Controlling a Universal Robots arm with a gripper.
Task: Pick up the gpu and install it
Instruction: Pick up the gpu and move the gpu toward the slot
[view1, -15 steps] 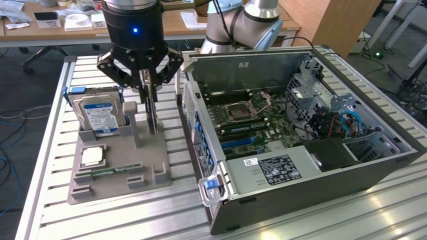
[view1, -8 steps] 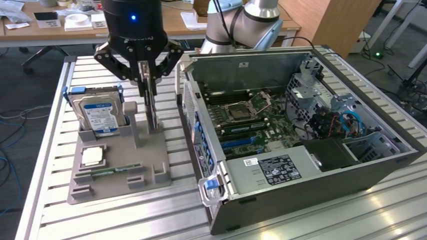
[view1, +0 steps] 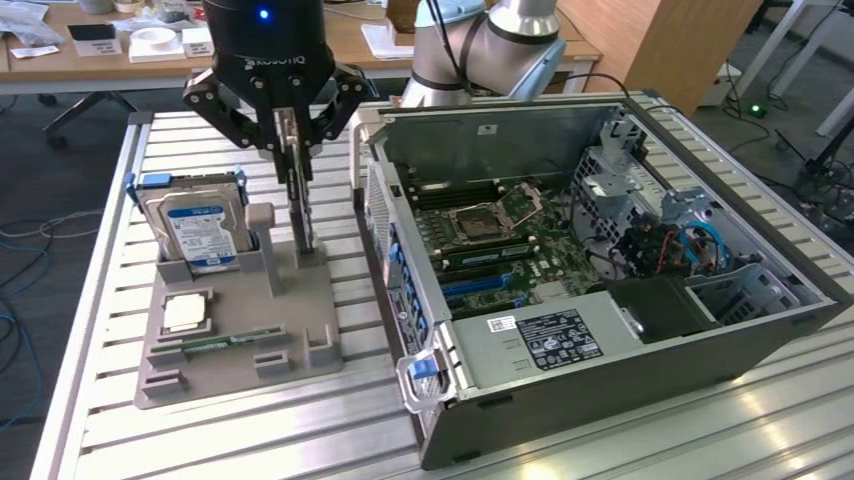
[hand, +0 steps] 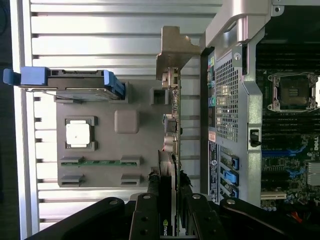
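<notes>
The gpu (view1: 302, 205) hangs edge-on as a thin dark card. My gripper (view1: 296, 160) is shut on its upper part. Its lower end is at the grey holder tray (view1: 300, 300); I cannot tell whether it still touches the tray. In the wrist view the gpu (hand: 172, 145) runs away from my gripper (hand: 171, 200) beside the holder tray (hand: 105, 145). Its silver end bracket (hand: 175, 50) is at the far end, close to the computer case's rear wall (hand: 227, 90). The open computer case (view1: 747, 330) lies on the exterior view's right, with its motherboard (view1: 494, 230) exposed.
On the tray stand a silver hard drive with a blue label (view1: 198, 230), a square processor (view1: 184, 312) and a green memory stick (view1: 214, 343). The slatted aluminium table (view1: 267, 430) carries everything. Desks and cables sit behind the table.
</notes>
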